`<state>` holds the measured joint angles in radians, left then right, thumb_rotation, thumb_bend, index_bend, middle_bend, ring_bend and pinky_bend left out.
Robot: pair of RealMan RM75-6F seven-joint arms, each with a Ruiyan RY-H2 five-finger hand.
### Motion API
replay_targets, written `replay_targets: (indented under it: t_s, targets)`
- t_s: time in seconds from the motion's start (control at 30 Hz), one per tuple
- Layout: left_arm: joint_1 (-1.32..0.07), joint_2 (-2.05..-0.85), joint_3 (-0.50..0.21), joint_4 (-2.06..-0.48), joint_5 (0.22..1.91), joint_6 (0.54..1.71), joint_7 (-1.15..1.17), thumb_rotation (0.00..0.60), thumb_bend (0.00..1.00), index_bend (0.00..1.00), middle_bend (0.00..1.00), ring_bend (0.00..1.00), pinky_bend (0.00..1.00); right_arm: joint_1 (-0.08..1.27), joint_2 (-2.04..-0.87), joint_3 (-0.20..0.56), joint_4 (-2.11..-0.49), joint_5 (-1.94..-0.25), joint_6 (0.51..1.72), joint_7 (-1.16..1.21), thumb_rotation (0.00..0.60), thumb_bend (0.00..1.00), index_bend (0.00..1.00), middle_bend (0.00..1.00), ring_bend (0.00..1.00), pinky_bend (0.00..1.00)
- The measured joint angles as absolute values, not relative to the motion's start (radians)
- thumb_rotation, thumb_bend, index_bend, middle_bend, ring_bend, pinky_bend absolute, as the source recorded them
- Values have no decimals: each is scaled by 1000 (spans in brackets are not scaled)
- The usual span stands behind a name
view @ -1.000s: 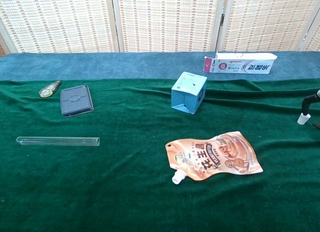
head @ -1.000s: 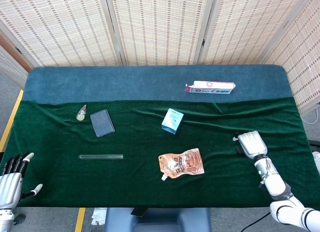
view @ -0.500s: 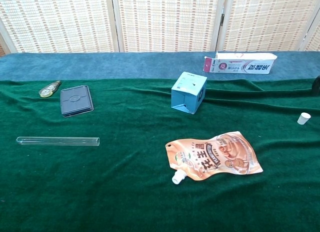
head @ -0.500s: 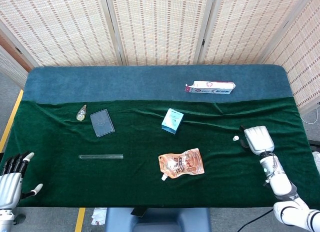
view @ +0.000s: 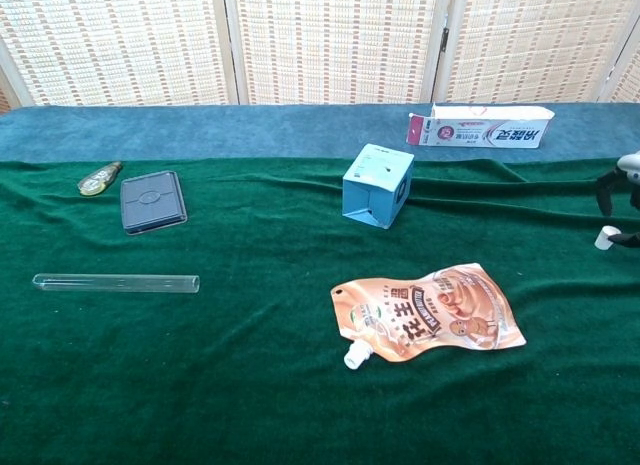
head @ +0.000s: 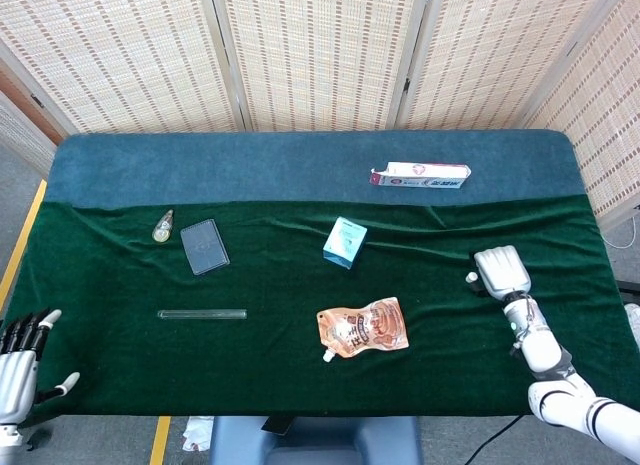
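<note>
Head view shows the left robot hand (head: 20, 360) nearest the camera, low at the tabletop's near left corner with its fingers spread and nothing in them — it is well apart from everything else. The right robot hand (head: 502, 272) hovers over the green cloth (head: 270, 375) near the right edge, palm down, and a small white cap (head: 471, 278) lies just beside it on its inner, leftward side. In the chest view only dark fingertips of the right robot hand (view: 620, 190) come in at the right border, standing apart around the white cap (view: 604, 237); whether any of them touches the cap I cannot tell, and nothing looks gripped.

So the cap lies toward the centre from the right robot hand, close by, and the right arm is plainly the nearer one. The cap is too small to show any long axis.

Farther left and a little nearer lies an orange spout pouch (head: 362, 328), its spout pointing to the near left, well apart from the cap. A glass test tube (head: 201, 313) lies crosswise on the left side. Beyond these sit a light-blue carton (head: 345, 242), a dark flat case (head: 204, 246) and a small yellowish item (head: 163, 225) — and farthest back, on the blue cloth, a long toothpaste box (head: 421, 174).
</note>
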<state>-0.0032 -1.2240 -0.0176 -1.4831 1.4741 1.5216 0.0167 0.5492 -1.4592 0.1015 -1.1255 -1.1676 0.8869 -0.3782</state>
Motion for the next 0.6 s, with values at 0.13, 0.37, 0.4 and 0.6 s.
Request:
replay_targets:
  t_s: [0.13,0.37,0.4,0.6]
  targets:
    - [-11,-1219,-25,-1470,1466,1516,52,600,194,129,109,47,0,557,-1479,103,-1097,-1165,873,-365,459,346,463,903,1000,962]
    - [-24,-1208,-34,-1642,1455,1504,120,600,194,128,109,47,0,563,-1497,100,-1062,-1160,853,-355,457,346,466,904,1000,962]
    - [-25,-1207,-34,-1642,1454,1503,125,600,193,128,109,47,0,563,-1498,101,-1058,-1158,851,-352,458,346,466,904,1000,962]
    - [-28,-1208,-31,-1613,1459,1502,124,600,194,128,109,47,0,566,-1504,100,-1046,-1156,842,-348,459,346,471,904,1000,962]
